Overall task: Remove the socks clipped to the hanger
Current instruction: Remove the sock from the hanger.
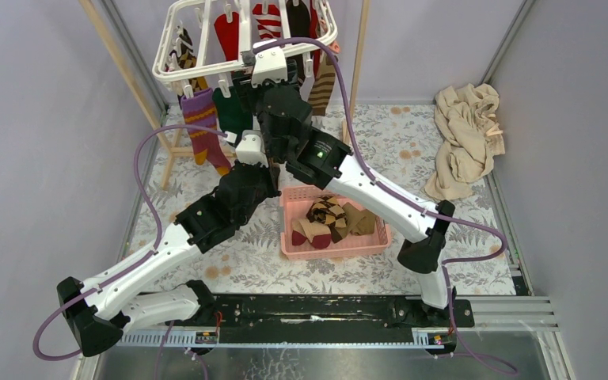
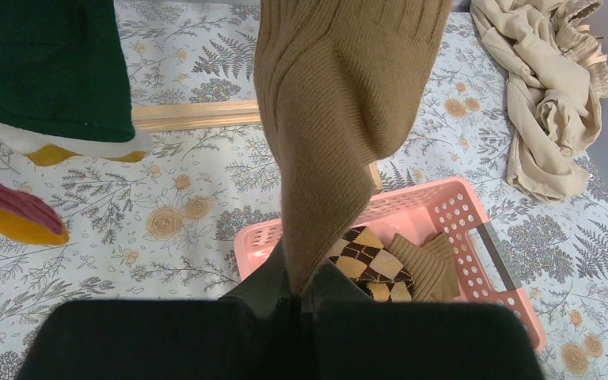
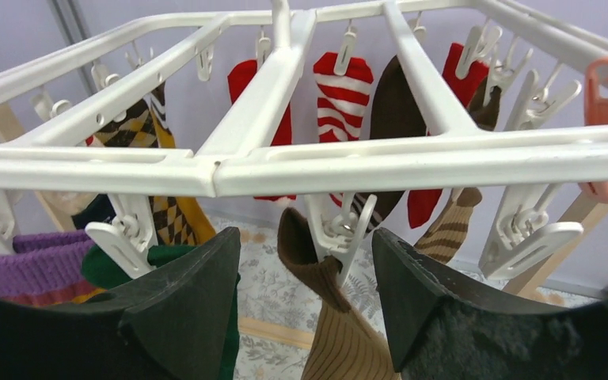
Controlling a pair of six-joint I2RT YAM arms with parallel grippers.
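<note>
The white hanger point(image 1: 245, 39) hangs at the back with several socks clipped under it, among them a purple striped sock point(image 1: 202, 131), a green sock point(image 1: 231, 111) and red ones point(image 3: 342, 87). A brown ribbed sock point(image 2: 332, 103) hangs from a white clip point(image 3: 340, 229) on the hanger's front bar point(image 3: 285, 162). My left gripper point(image 2: 305, 297) is shut on this sock's lower end. Higher up, my right gripper point(image 3: 305, 253) is open, its fingers point(image 3: 198, 293) standing on either side of that clip without touching it.
A pink basket point(image 1: 332, 252) on the floral cloth below holds an argyle sock point(image 2: 372, 257) and tan socks. A beige cloth heap point(image 1: 467, 134) lies at the right. Wooden poles point(image 1: 119, 63) of the frame flank the hanger, with a wooden base bar point(image 2: 190, 115).
</note>
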